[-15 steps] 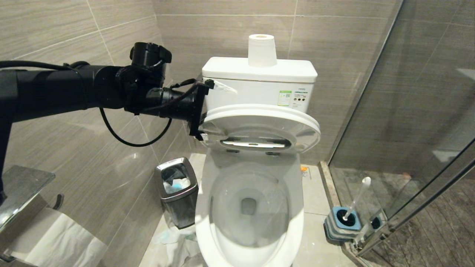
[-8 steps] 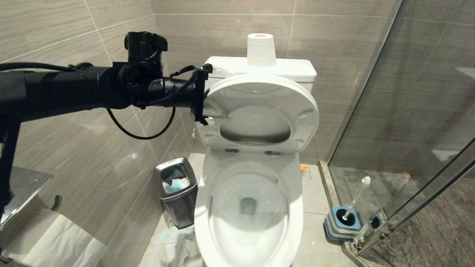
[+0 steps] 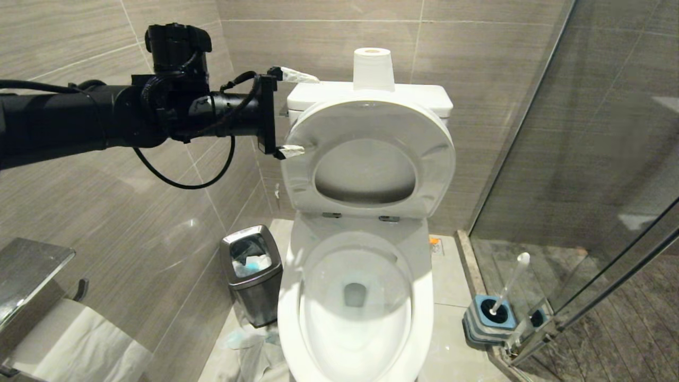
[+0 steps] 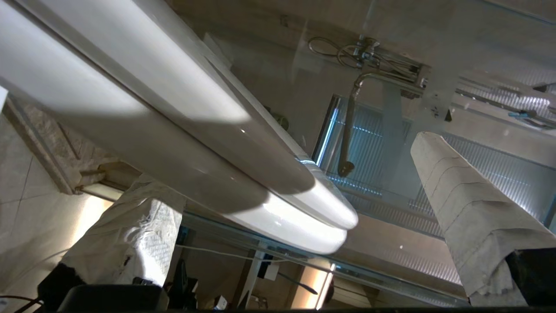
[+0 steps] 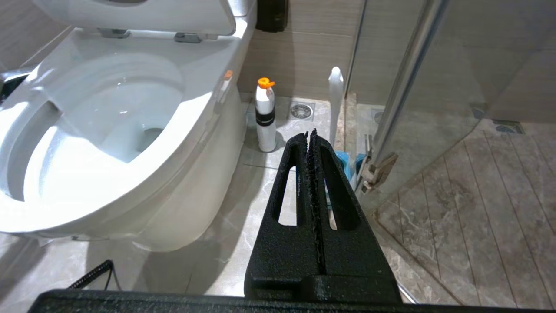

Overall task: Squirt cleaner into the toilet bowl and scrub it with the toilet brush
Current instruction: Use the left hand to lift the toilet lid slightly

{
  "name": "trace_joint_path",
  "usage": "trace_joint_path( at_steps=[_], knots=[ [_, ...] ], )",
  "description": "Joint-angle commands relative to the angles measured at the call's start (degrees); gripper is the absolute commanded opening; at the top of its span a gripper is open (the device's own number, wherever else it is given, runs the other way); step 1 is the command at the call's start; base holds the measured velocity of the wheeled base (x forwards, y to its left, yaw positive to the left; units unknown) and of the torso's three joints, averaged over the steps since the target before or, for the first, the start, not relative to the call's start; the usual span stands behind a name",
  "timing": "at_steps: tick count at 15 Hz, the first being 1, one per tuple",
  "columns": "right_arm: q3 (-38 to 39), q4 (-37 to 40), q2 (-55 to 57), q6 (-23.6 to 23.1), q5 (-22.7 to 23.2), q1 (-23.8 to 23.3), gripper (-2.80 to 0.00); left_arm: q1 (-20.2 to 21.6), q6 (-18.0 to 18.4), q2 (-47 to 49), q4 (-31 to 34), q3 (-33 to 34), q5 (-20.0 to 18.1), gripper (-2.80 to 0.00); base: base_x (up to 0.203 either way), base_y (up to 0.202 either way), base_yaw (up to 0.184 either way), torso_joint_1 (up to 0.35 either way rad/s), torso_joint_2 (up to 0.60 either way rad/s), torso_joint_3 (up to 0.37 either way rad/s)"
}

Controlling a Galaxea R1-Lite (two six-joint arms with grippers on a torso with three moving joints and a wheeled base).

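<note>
Since a second ago the seat and lid (image 3: 371, 154) went from half-raised to upright against the tank, and the left gripper (image 3: 294, 114) rose with them; its wrapped fingers (image 4: 130, 230) stand wide apart beside the seat's edge. Below it lies the open toilet bowl (image 3: 355, 297). The right gripper (image 5: 310, 134) is pressed together, with the toilet brush (image 5: 335, 100) just beyond its tips.

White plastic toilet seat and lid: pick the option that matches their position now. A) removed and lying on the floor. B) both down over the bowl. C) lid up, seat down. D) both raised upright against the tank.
D: in the head view the white plastic toilet seat and lid stand upright against the white tank, leaving the white ceramic toilet bowl uncovered.
</note>
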Motion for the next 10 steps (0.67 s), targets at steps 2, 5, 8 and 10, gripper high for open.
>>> trace_joint_path(
  at_steps=[2,5,8,10],
  knots=[
    [0.1,0.0,0.0,0.0,0.0,0.0,-2.8,0.3,-0.7,0.3,-1.9,0.0,-0.1,0.0,0.0,0.0,0.0,0.0,0.0,0.0],
    [0.1,0.0,0.0,0.0,0.0,0.0,-2.8,0.0,-2.0,0.7,-5.6,0.1,2.0,0.0,0.0,0.0,0.0,0.0,0.0,0.0],
    [0.1,0.0,0.0,0.0,0.0,0.0,-2.8,0.1,-3.5,1.6,-12.6,0.1,3.4,0.0,0.0,0.0,0.0,0.0,0.0,0.0],
    [0.1,0.0,0.0,0.0,0.0,0.0,-2.8,0.1,-5.8,2.0,-17.2,0.0,5.0,0.0,0.0,0.0,0.0,0.0,0.0,0.0]
  ],
)
